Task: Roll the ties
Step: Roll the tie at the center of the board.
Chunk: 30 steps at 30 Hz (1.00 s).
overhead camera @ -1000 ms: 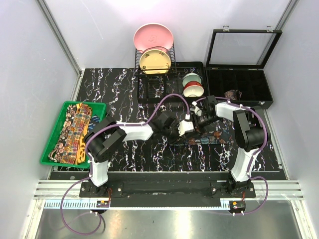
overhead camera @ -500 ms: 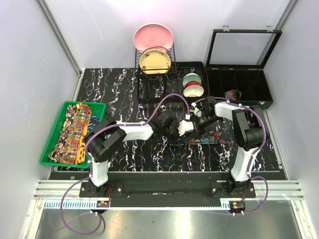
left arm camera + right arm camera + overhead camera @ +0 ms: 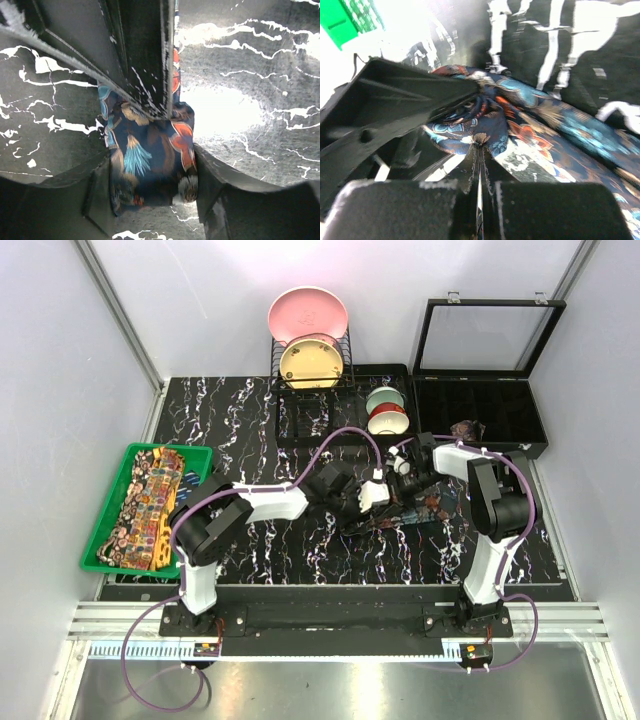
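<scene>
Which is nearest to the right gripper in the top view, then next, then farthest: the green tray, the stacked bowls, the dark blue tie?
1. The dark blue tie: pinched at the fingertips of the right gripper, in the middle.
2. The stacked bowls: a little behind the gripper, toward the back.
3. The green tray: far off on the left side.

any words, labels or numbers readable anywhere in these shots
No text can be read in any view.
dark tie: pattern only, no words.
small tags at the arm bases: too small to read.
plates and green tray: no lettering shows.
</scene>
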Tool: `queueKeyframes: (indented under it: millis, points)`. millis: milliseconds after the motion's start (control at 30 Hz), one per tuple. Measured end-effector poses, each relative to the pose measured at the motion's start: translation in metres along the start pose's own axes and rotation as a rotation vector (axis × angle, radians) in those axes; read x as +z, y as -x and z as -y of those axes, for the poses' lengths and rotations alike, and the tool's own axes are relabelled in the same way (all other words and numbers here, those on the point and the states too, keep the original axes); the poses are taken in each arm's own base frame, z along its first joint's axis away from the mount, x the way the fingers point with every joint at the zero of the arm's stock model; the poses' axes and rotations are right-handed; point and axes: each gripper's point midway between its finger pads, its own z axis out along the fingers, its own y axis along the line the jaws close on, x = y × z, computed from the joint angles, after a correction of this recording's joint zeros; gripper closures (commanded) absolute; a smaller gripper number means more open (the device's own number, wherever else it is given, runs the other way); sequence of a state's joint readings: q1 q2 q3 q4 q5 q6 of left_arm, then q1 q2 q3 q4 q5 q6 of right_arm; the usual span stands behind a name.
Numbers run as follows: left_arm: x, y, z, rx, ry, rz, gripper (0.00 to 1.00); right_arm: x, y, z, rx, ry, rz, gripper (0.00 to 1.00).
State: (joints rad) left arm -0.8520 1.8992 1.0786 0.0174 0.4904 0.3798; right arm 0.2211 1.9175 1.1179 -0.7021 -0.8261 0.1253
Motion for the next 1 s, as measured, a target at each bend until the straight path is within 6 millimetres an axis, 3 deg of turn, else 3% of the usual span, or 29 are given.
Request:
queueKeyframes:
  millis: [367,567,700,767,867,900,967,1000]
  points:
    - [-0.001,0.016,-0.004,-0.012,0.003,0.029,0.32,0.0,0.008,0.036,0.103,-0.109,0.02,1.0]
    - [0.0,0.039,-0.012,-0.026,0.018,0.074,0.32,0.0,0.012,0.037,0.135,-0.111,0.02,1.0]
    - [0.011,0.04,-0.016,-0.048,0.018,0.085,0.34,0.001,0.013,0.037,0.152,-0.107,0.017,1.0]
    - [0.017,0.032,-0.016,-0.061,0.013,0.073,0.4,0.001,0.013,0.037,0.157,-0.104,0.016,1.0]
    - [0.025,0.021,-0.015,-0.077,0.005,0.052,0.59,0.001,0.013,0.037,0.164,-0.1,0.015,1.0]
    - [0.028,0.02,-0.017,-0.069,0.008,0.053,0.7,0.001,0.013,0.037,0.165,-0.1,0.014,1.0]
    - [0.028,0.021,-0.018,-0.07,0.011,0.056,0.8,0.001,0.013,0.036,0.164,-0.096,0.014,1.0]
    - [0.028,0.021,-0.018,-0.067,0.012,0.057,0.88,0.001,0.013,0.035,0.164,-0.091,0.013,0.93]
